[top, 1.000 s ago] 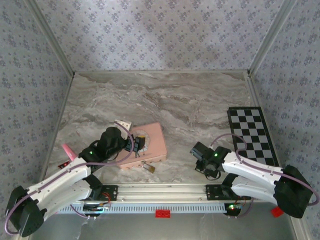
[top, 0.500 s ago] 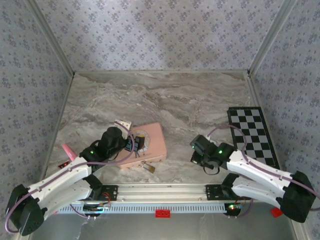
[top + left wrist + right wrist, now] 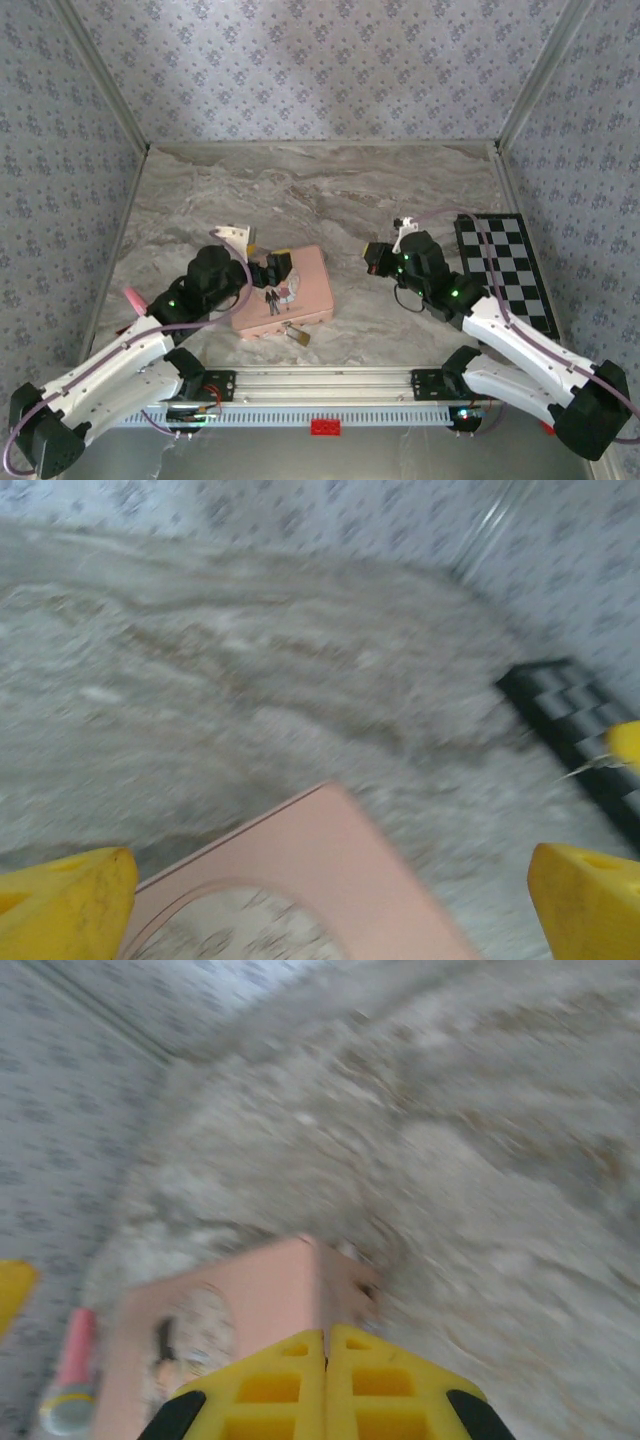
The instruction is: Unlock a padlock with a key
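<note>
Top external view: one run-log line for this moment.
left jaws open over pink tin | right jaws shut, right of tin | padlock at tin's near edge

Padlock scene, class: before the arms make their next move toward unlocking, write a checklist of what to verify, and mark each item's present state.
1. Padlock found: ok, on the table by the near edge of the pink tin.
2. Key found: cannot tell, too small to make out.
3. Left end effector open: ok, fingers wide apart over the tin.
4. Right end effector ready to grasp: not ok, shut.
5. Right end effector holding the key: cannot tell.
6. Wrist views sharp: not ok, blurred.
</note>
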Robot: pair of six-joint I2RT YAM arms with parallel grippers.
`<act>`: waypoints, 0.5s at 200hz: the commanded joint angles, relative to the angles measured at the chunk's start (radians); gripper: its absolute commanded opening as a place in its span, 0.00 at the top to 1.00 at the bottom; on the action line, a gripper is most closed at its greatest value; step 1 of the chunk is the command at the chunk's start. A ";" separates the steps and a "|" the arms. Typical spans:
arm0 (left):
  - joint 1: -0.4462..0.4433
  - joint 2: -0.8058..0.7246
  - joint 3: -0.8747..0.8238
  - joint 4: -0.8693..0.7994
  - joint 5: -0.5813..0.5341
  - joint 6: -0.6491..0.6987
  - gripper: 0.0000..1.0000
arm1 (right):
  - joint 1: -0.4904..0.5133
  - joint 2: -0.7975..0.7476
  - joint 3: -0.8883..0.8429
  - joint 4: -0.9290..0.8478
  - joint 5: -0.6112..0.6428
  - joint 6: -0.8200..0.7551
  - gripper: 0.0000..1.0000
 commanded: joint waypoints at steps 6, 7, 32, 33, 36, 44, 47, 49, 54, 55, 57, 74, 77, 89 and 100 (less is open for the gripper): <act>0.002 0.020 0.027 0.148 0.130 -0.088 0.00 | -0.016 0.020 -0.001 0.272 -0.106 -0.031 1.00; 0.001 0.021 0.027 0.152 0.133 -0.088 0.00 | -0.017 0.022 0.000 0.273 -0.108 -0.031 1.00; 0.009 0.062 0.028 0.227 0.205 -0.112 0.00 | -0.020 0.037 0.032 0.304 -0.172 -0.033 1.00; 0.010 0.063 0.028 0.231 0.208 -0.115 0.00 | -0.020 0.037 0.032 0.306 -0.174 -0.032 1.00; 0.013 0.071 0.030 0.239 0.218 -0.126 0.00 | -0.020 0.037 0.034 0.307 -0.180 -0.034 1.00; 0.027 0.093 0.030 0.274 0.252 -0.167 0.00 | -0.020 0.038 0.039 0.308 -0.194 -0.035 1.00; 0.033 0.102 0.030 0.291 0.266 -0.184 0.00 | -0.019 0.038 0.040 0.310 -0.200 -0.037 1.00; 0.036 0.107 0.028 0.302 0.277 -0.197 0.00 | -0.019 0.038 0.041 0.311 -0.204 -0.037 1.00; 0.046 0.125 0.029 0.333 0.299 -0.232 0.00 | -0.018 0.038 0.040 0.313 -0.210 -0.040 1.00; 0.048 0.128 0.027 0.338 0.304 -0.239 0.00 | -0.018 0.038 0.040 0.314 -0.211 -0.040 1.00; 0.052 0.135 0.027 0.351 0.313 -0.252 0.00 | -0.018 0.038 0.041 0.314 -0.213 -0.040 1.00; 0.068 0.201 0.024 0.480 0.389 -0.371 0.00 | -0.016 0.044 0.047 0.309 -0.224 -0.041 1.00; 0.068 0.213 0.025 0.500 0.401 -0.386 0.00 | -0.016 0.044 0.047 0.311 -0.225 -0.041 1.00; 0.066 0.260 0.034 0.575 0.455 -0.434 0.00 | -0.015 0.052 0.052 0.308 -0.227 -0.038 1.00; 0.064 0.298 0.042 0.606 0.479 -0.457 0.00 | -0.013 0.055 0.059 0.307 -0.227 -0.036 1.00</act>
